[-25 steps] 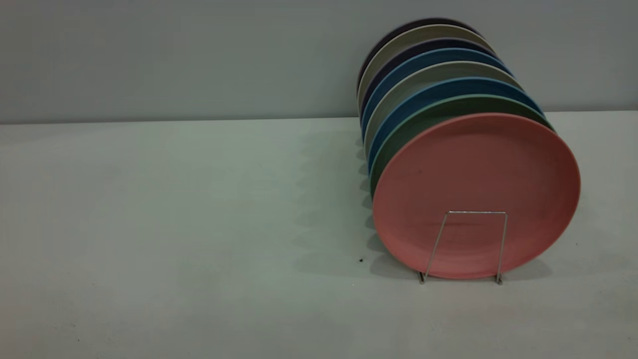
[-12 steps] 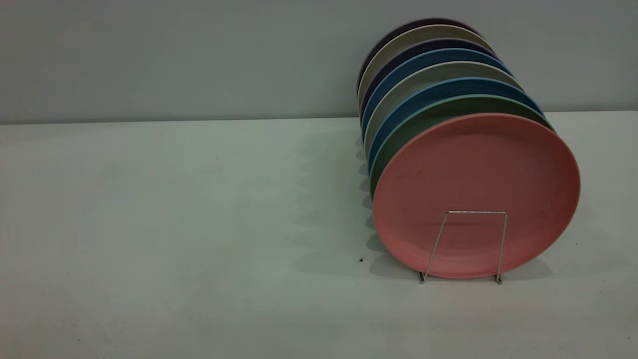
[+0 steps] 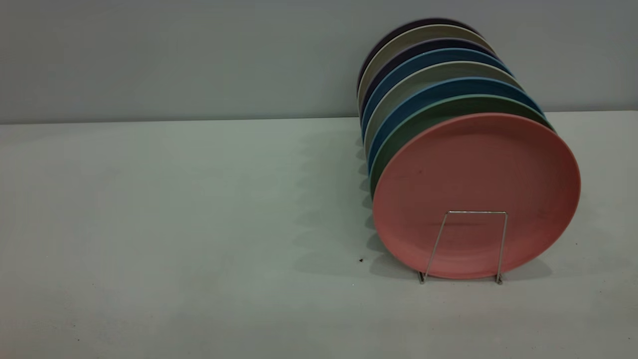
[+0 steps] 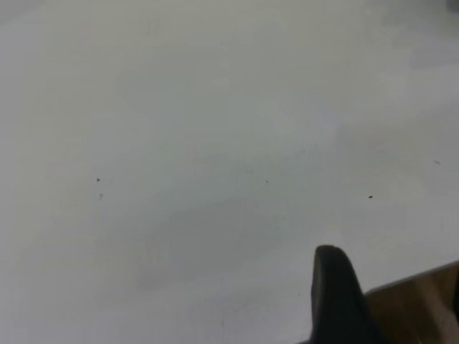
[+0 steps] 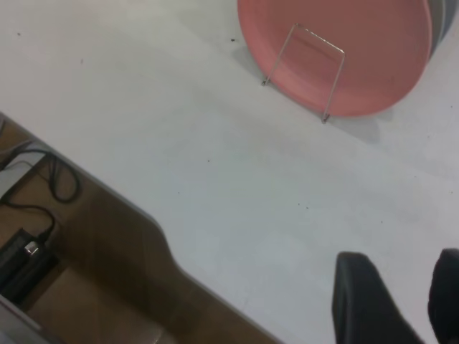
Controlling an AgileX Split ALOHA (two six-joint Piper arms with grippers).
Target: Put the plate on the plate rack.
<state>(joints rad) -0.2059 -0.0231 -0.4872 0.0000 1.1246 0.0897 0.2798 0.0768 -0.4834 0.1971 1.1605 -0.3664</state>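
The salmon-pink plate (image 3: 476,169) stands upright at the front of a row of plates, behind the front wire loop of the silver plate rack (image 3: 473,212). It also shows in the right wrist view (image 5: 373,50), with the rack's loop (image 5: 315,37) in front of it. My right gripper (image 5: 400,256) is open and empty, above the table well apart from the plate. My left gripper (image 4: 391,266) is open and empty over bare table near its edge. Neither gripper shows in the exterior view.
Behind the pink plate stand a teal-green plate (image 3: 448,105), blue plates (image 3: 438,86) and several grey and dark ones. The table's front edge (image 5: 143,215) runs under the right gripper, with cables (image 5: 50,179) and a black box (image 5: 21,261) below it.
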